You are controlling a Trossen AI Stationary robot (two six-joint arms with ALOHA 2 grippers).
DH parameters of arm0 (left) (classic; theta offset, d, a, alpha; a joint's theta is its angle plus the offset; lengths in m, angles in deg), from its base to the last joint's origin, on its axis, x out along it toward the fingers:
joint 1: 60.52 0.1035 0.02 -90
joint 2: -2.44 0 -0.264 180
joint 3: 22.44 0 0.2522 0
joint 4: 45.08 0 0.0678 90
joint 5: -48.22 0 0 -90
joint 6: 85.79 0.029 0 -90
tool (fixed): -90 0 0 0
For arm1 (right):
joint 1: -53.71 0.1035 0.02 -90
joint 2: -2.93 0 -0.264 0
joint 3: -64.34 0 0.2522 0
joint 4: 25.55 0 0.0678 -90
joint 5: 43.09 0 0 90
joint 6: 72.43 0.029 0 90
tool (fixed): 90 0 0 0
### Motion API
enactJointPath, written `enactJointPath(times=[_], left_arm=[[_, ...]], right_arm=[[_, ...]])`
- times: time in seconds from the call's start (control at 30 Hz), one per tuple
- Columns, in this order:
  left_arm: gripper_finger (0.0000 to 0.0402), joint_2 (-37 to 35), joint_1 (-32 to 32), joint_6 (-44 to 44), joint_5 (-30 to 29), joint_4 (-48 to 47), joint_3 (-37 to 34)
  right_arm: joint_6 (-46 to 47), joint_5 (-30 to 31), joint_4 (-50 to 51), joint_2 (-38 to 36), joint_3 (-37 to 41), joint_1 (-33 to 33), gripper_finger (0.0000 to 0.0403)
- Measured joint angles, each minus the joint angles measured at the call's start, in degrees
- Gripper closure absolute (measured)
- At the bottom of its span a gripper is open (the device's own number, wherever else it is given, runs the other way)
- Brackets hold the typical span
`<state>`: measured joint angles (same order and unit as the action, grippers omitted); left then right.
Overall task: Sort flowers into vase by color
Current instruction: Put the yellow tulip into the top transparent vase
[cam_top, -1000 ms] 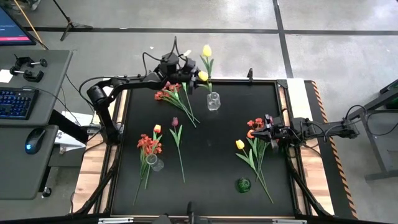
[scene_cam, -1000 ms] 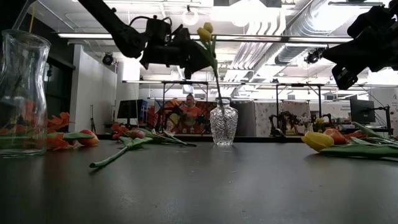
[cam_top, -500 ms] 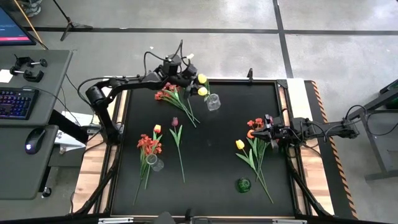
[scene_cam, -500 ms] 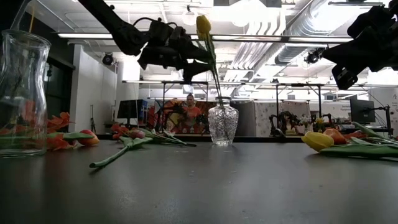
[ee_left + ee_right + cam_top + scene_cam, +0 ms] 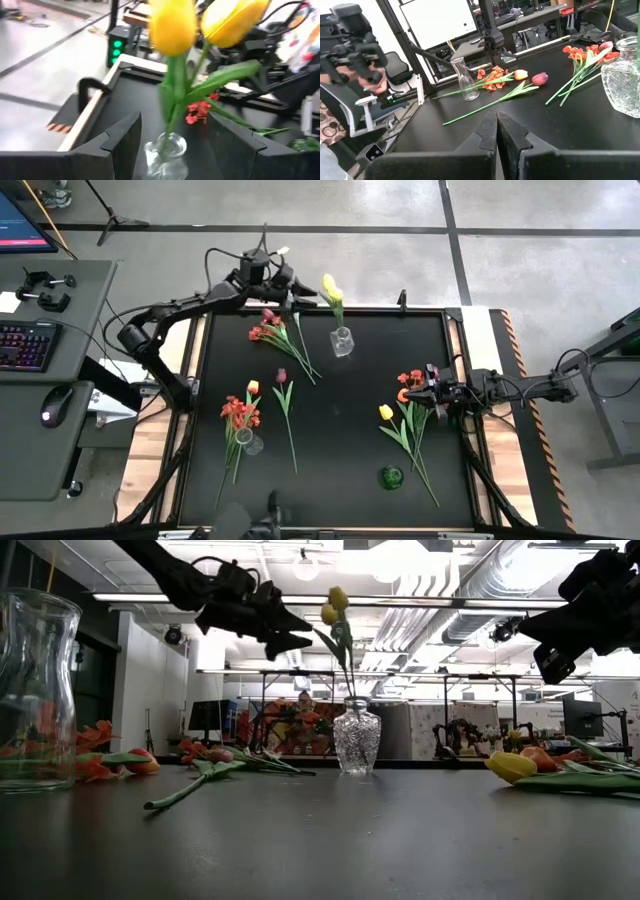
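1. Since the earlier frames the left gripper (image 5: pixel 285 283) has let go of the two yellow tulips (image 5: pixel 331 286) and pulled back toward the table's far left corner; the tulips now stand on their own in the cut-glass vase (image 5: pixel 342 341).
2. That gripper's fingers (image 5: pixel 125 137) are spread apart with nothing between them, and the yellow heads and the vase mouth show beyond them in the left wrist view.
3. The cut-glass vase stands near the middle of the table's far edge, with the stems rising upright out of it (image 5: pixel 347 660).
4. The right gripper (image 5: pixel 437 398) hovers by the table's right edge, its fingers (image 5: pixel 482 135) closed together and empty.
5. Just beside it lie a red bunch (image 5: pixel 412 379) and one yellow tulip (image 5: pixel 386 412), their stems running toward the near edge.
6. Another red bunch (image 5: pixel 270 330) lies at the far left, just left of the cut-glass vase.
7. A maroon tulip (image 5: pixel 282 376) lies near the table's middle.
8. A clear vase (image 5: pixel 250 442) near the left edge has red-orange flowers (image 5: pixel 238 412) and an orange tulip (image 5: pixel 253 387) just beside it; whether any stem sits inside it cannot be told.
9. A dark green vase (image 5: pixel 391 477) stands near the near right corner.
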<state>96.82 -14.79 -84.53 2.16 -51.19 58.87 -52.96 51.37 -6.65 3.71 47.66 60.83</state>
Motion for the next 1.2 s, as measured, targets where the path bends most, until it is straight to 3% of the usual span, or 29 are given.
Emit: enactJointPath(times=[0.23, 0.4, 0.5, 0.67, 0.9, 0.97, 1.07, 1.2], left_arm=[[0.019, -5.7, 3.7, 2.5, -8.0, -12.5, 0.0], [0.019, -11.5, 1.5, -1.6, -8.7, -17.6, -1.0], [0.019, -16.0, -2.6, -5.4, -10.6, -17.7, -3.7], [0.019, -24.6, -12.5, -7.6, -19.5, -16.1, -11.4], [0.019, -35.6, -27.2, -25.3, -39.2, -3.1, -25.5], [0.019, -37.6, -31.1, -29.3, -45.6, -0.1, -27.8], [0.019, -39.0, -35.6, -30.5, -54.6, 1.4, -28.5], [0.019, -39.7, -38.3, -26.8, -60.4, 3.6, -28.2]], right_arm=[[0.0, 0.0, 0.0, 0.0, 0.0, 0.0, 0.0402], [0.0, 0.0, 0.0, 0.0, 0.0, 0.0, 0.0402], [0.0, 0.0, 0.0, 0.0, 0.0, 0.0, 0.0402], [0.0, 0.0, 0.0, 0.0, 0.0, 0.0, 0.0402], [-1.3, 1.8, -0.8, 0.0, 0.0, 0.0, 0.0402], [2.1, 4.1, -5.2, 0.0, 0.0, 0.0, 0.0402], [15.5, 11.3, -18.4, 0.2, 0.0, 0.0, 0.0402], [33.5, 21.0, -32.7, 0.7, 0.0, 0.0, 0.0402]])
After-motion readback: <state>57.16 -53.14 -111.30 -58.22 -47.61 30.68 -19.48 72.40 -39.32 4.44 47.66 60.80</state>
